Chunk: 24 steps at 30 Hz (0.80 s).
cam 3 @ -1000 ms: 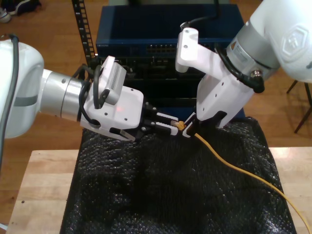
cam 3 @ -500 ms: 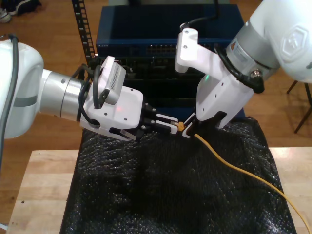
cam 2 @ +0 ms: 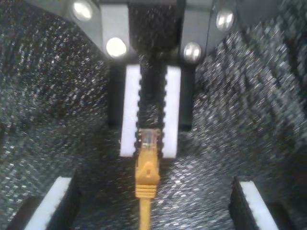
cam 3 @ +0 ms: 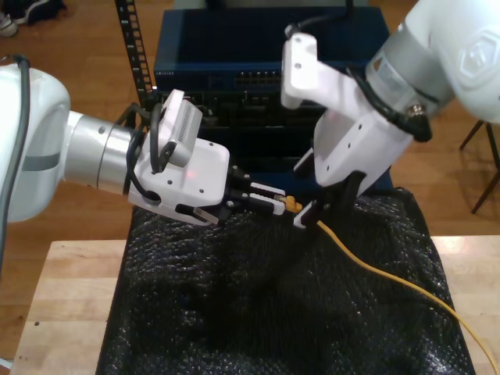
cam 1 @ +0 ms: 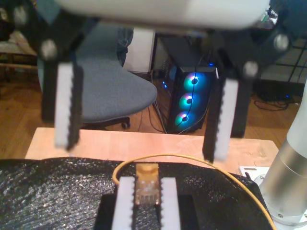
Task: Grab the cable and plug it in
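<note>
The yellow-orange cable runs over the black mat from the exterior view's lower right up to its plug. My second gripper, on the arm at the exterior view's left, is shut on the clear plug, and the yellow boot sticks out past its pads. My first gripper, on the arm at the exterior view's right, stands open around the cable just behind the plug without touching it. Its wrist view shows its wide-apart fingers above the held plug.
A black bubble-wrap mat covers the wooden table. Behind it stands a blue network switch with a row of ports, beside a perforated metal rail. An office chair and a lit computer tower stand beyond the table.
My first gripper has opened, let go of the cable near the boot, and lifted and tilted slightly. My second gripper still holds the plug in the same place.
</note>
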Tool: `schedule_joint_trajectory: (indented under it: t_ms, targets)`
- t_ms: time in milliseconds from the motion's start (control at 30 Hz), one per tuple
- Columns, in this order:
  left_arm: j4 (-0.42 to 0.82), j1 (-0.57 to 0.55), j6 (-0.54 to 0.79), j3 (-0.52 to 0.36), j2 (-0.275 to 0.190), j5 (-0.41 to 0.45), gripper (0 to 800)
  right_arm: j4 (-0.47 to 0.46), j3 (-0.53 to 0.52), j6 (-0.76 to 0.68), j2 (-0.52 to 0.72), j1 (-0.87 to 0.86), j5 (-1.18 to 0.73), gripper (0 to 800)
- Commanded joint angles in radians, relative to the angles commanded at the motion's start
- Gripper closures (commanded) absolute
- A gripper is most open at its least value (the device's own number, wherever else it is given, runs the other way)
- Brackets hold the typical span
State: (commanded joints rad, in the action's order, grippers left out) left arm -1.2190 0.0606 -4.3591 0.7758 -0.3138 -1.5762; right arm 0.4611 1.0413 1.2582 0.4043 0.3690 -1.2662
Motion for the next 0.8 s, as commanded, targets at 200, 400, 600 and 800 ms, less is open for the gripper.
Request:
schedule_joint_trajectory:
  t_ms: [200, 400, 600, 800]
  targets:
    - [-0.005, 0.002, -0.021, 0.002, 0.008, 0.0, 795, 0.167, 0.0, 0.003, -0.008, -0.032, -0.003, 4]
    - [-0.005, 0.002, -0.04, 0.002, 0.025, -0.017, 793, 0.199, 0.0, 0.008, -0.006, -0.078, -0.003, 4]
    - [-0.006, 0.008, -0.058, 0.003, 0.038, -0.04, 793, 0.195, 0.038, 0.017, -0.005, -0.078, -0.005, 6]
    - [-0.043, 0.028, -0.081, 0.009, 0.077, -0.1, 789, 0.193, 0.044, 0.101, 0.014, -0.081, -0.003, 8]
